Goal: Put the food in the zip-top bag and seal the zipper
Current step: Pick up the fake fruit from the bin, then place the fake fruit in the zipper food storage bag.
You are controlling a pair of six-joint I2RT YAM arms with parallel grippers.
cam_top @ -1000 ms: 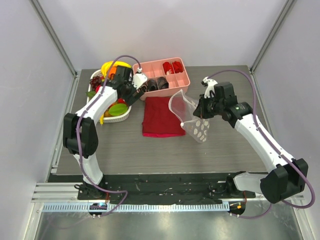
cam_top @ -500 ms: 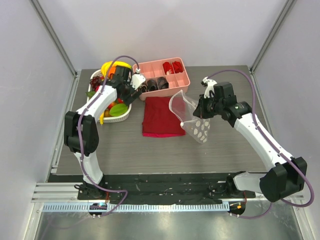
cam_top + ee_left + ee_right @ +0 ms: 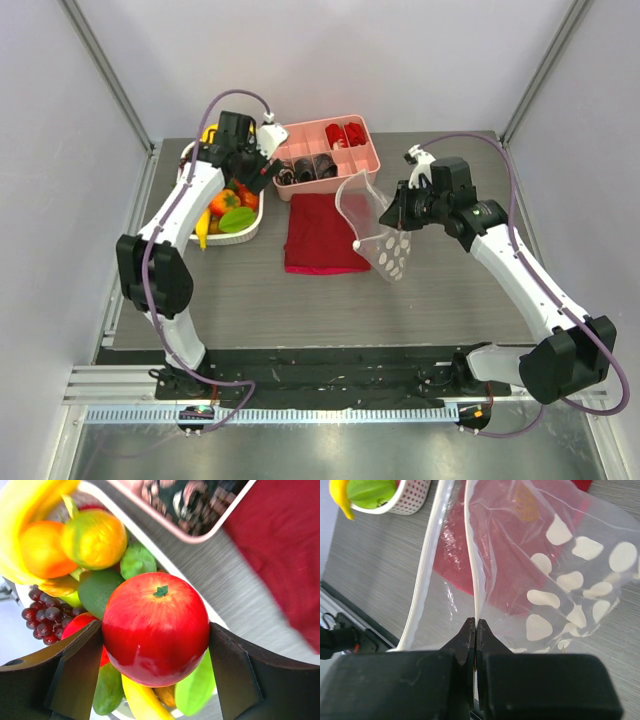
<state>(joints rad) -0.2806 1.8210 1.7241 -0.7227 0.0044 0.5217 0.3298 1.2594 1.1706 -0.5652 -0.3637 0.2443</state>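
One fruit is claimed and none is bagged. The left gripper [image 3: 156, 628] has its fingers pressed against both sides of a red apple [image 3: 152, 647], held just over the white bowl [image 3: 243, 232] where the other toy fruits [image 3: 95, 537] lie heaped. The right gripper [image 3: 475, 630] has its fingers pinched tight on the zipper [image 3: 472, 565] of the zip-top bag [image 3: 388, 240]. The bag hangs lifted over the right edge of the red cloth [image 3: 318, 235], its mouth open and nothing visible inside. The task looks to be at an early stage: the apple must cross to the bag, the other fruits must follow, and the seal is not yet pressed shut.
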